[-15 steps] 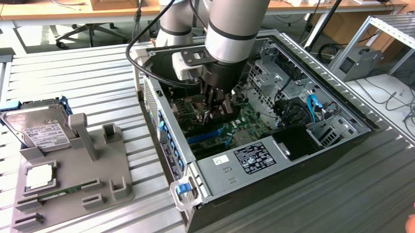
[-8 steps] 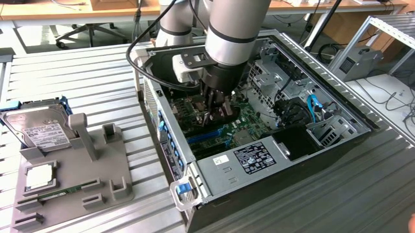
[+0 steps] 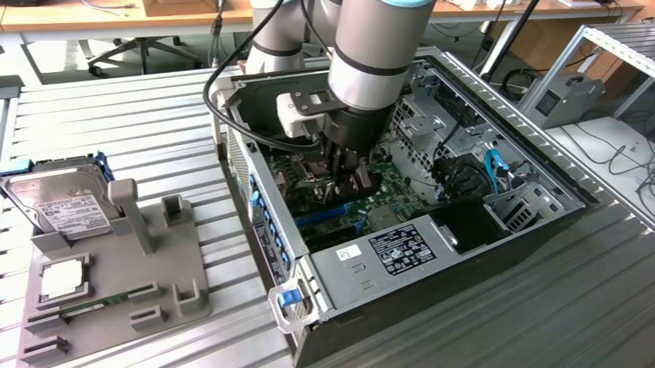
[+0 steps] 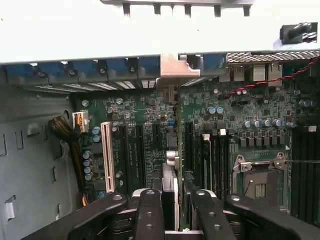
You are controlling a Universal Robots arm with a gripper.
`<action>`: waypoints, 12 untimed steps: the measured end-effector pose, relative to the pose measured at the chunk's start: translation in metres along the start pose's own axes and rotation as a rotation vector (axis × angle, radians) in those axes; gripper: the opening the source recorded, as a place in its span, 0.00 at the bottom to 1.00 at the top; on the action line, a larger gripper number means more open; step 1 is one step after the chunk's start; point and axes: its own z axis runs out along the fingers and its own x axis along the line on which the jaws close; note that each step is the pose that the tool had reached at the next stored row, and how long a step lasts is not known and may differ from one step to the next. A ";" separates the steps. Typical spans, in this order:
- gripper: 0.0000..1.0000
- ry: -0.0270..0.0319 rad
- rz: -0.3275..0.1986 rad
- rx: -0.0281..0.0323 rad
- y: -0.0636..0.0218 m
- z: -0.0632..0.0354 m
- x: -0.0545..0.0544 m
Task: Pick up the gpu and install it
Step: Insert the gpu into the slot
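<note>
My gripper (image 3: 343, 182) reaches down into the open computer case (image 3: 338, 264), just above the green motherboard (image 3: 394, 201). It is shut on the gpu (image 4: 171, 167), a thin card that the wrist view shows edge-on between the two black fingers (image 4: 149, 212). The card stands upright over the row of expansion slots. Its silver end bracket (image 4: 176, 67) is up against the blue-clipped rear slot wall of the case. In the exterior view the gpu (image 3: 360, 186) is a dark sliver under the fingers.
A grey fixture tray (image 3: 153, 284) at the exterior view's left holds a silver hard drive (image 3: 61, 203), a processor chip (image 3: 64, 276) and a green memory stick (image 3: 97, 307). A white slot (image 4: 106, 155), memory slots and the processor socket (image 4: 260, 180) flank the card. Black cables (image 3: 220, 100) hang from the arm.
</note>
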 end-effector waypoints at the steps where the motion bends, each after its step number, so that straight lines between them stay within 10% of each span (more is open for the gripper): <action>1: 0.27 0.0001 0.000 0.0003 -0.0009 0.0007 0.000; 12: 0.27 -0.0003 0.002 0.0023 -0.0103 0.0061 0.000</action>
